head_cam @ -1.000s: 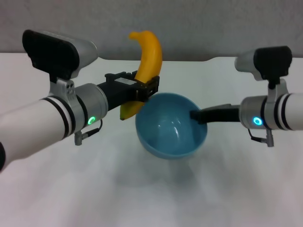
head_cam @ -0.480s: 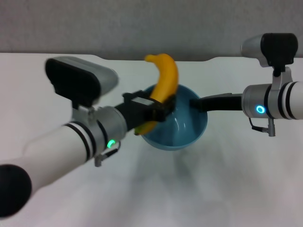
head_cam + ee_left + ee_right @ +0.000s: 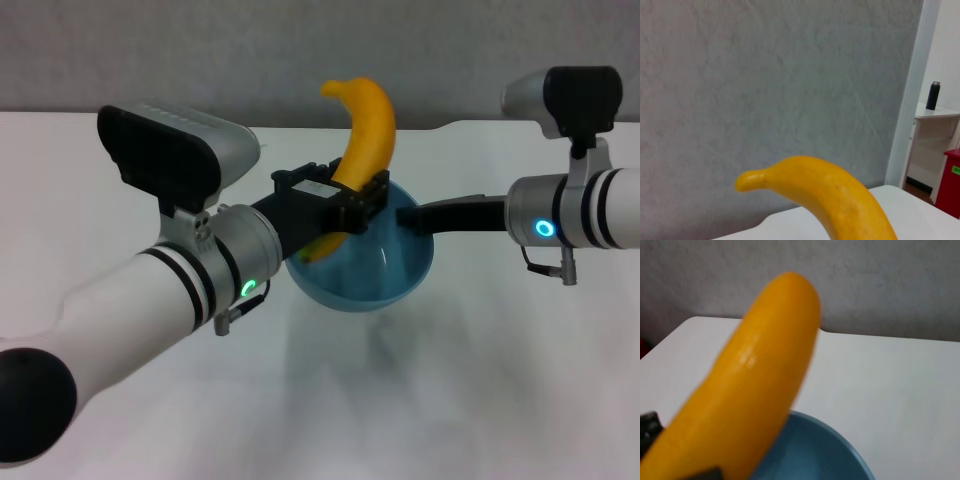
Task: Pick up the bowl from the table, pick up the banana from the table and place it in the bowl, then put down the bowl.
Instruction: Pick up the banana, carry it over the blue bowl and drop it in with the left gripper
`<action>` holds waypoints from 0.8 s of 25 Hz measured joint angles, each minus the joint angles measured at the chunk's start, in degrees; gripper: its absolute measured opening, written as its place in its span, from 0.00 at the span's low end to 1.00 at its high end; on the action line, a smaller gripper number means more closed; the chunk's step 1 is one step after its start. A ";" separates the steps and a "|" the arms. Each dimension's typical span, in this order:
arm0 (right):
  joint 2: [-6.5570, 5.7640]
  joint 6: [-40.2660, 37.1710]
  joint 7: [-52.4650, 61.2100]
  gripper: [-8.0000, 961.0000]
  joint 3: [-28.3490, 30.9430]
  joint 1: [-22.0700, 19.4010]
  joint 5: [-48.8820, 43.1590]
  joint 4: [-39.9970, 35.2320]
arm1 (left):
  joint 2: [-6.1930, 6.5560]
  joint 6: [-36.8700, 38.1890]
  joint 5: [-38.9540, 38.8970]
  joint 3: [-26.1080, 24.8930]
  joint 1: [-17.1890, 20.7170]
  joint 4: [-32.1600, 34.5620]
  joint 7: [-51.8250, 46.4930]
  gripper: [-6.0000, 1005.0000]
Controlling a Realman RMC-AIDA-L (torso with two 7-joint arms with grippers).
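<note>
Left hand clamped at mid-length on stiff, smooth banana, lower end above bowl; right hand pinching glossy, probably slippery bowl's rim, above tabletop.

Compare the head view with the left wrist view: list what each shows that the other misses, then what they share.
Only the head view shows the bowl held off the table at its rim by the right gripper, and the left gripper shut on the banana, whose lower end hangs over the bowl. Only the left wrist view shows a dark bottle on a white side cabinet and something red beside it. Both show the banana's upper end, the grey wall and the white table.
</note>
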 joint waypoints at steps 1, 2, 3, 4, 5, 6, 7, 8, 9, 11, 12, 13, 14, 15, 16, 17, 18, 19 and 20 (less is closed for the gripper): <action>0.02 -0.01 0.00 0.04 -0.07 0.12 0.00 0.00 | -0.03 0.09 -0.26 0.24 -0.04 0.02 -0.04 0.52; 0.04 -0.07 0.02 0.04 -0.11 0.36 0.00 0.01 | -0.07 0.15 -0.84 0.44 -0.10 0.17 -0.07 0.52; 0.05 -0.11 0.04 0.04 -0.12 0.56 0.00 0.02 | -0.10 0.30 -1.65 0.71 -0.14 0.43 -0.04 0.52; 0.05 -0.13 0.04 0.04 -0.10 0.71 0.01 0.02 | -0.11 0.43 -2.29 0.92 -0.16 0.65 0.00 0.52; 0.05 -0.11 0.05 0.04 0.00 0.95 0.07 0.03 | -0.14 0.84 -3.04 1.34 -0.30 1.00 0.11 0.52; 0.04 -0.07 0.08 0.04 0.07 1.19 0.16 0.05 | -0.15 1.33 -3.46 1.75 -0.44 1.26 0.21 0.52; 0.02 0.00 0.10 0.04 0.09 1.42 0.23 0.11 | -0.14 1.91 -3.61 2.18 -0.58 1.47 0.26 0.52; 0.02 0.04 0.12 0.04 0.10 1.71 0.27 0.28 | -0.13 2.31 -3.58 2.44 -0.64 1.54 0.27 0.52; 0.06 0.06 0.15 0.04 0.05 2.06 0.28 0.55 | -0.10 2.63 -3.51 2.62 -0.68 1.57 0.28 0.52; 0.18 0.12 0.27 0.04 -0.36 2.87 0.33 1.41 | -0.07 2.95 -3.31 2.70 -0.68 1.59 0.29 0.52; 0.24 0.21 0.36 0.04 -0.57 3.20 0.37 1.85 | -0.06 3.06 -3.22 2.70 -0.70 1.60 0.29 0.52; 0.29 0.38 0.43 0.04 -0.77 3.66 0.39 2.43 | -0.06 3.20 -3.22 2.71 -0.72 1.61 0.29 0.52; 0.34 0.52 0.47 0.04 -0.95 4.05 0.40 2.93 | -0.05 3.40 -3.25 2.72 -0.75 1.64 0.30 0.52; 0.36 0.58 0.47 0.04 -1.10 4.34 0.40 3.33 | -0.05 3.57 -3.29 2.72 -0.76 1.70 0.30 0.52; 0.36 0.61 0.48 0.04 -1.24 4.64 0.40 3.73 | -0.04 3.73 -3.33 2.73 -0.77 1.83 0.29 0.52; 0.36 0.62 0.48 0.04 -1.36 4.84 0.38 4.04 | -0.04 3.90 -3.35 2.73 -0.77 1.99 0.30 0.52; 0.36 0.62 0.48 0.04 -1.38 5.01 0.36 4.30 | -0.03 3.96 -3.36 2.74 -0.77 2.15 0.29 0.52; 0.36 0.62 0.49 0.04 -1.39 5.09 0.34 4.46 | -0.03 4.00 -3.36 2.75 -0.77 2.28 0.29 0.52; 0.35 0.60 0.50 0.04 -1.39 5.09 0.34 4.54 | -0.02 4.04 -3.36 2.76 -0.77 2.45 0.29 0.52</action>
